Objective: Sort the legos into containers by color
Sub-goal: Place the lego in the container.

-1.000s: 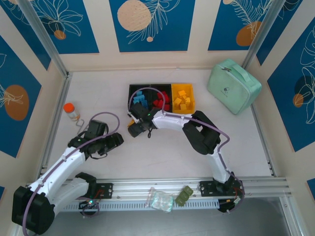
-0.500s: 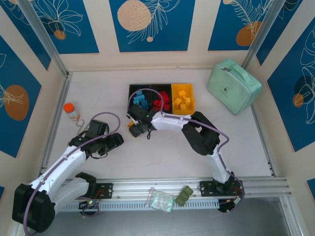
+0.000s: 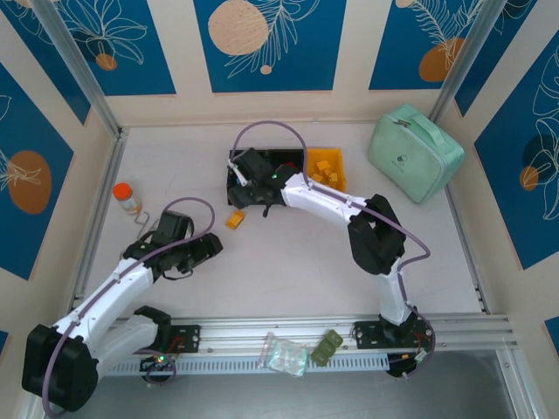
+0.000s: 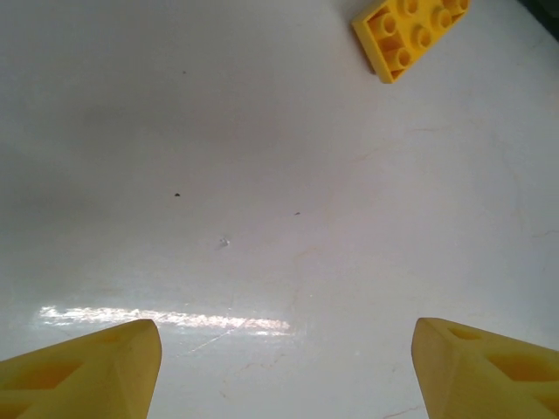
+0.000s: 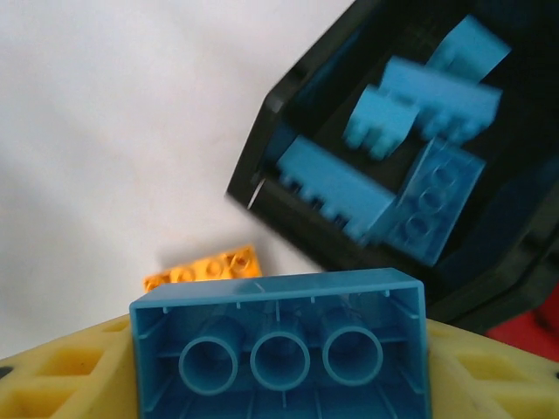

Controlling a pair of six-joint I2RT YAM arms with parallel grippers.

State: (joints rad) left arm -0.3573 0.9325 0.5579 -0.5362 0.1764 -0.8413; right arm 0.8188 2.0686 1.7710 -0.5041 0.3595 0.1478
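Blue lego is pinched in my right end effector, near the black container. My left end effector hangs spread over the surface.

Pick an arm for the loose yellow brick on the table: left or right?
Left. The left gripper is open and empty, with the yellow brick ahead of it. The right gripper is shut on a blue brick at the black bin.

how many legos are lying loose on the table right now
1: a yellow-orange brick on the table, close to the left black bin, on its near side. The right gripper holds a blue brick off the table; the right arm may hide others.
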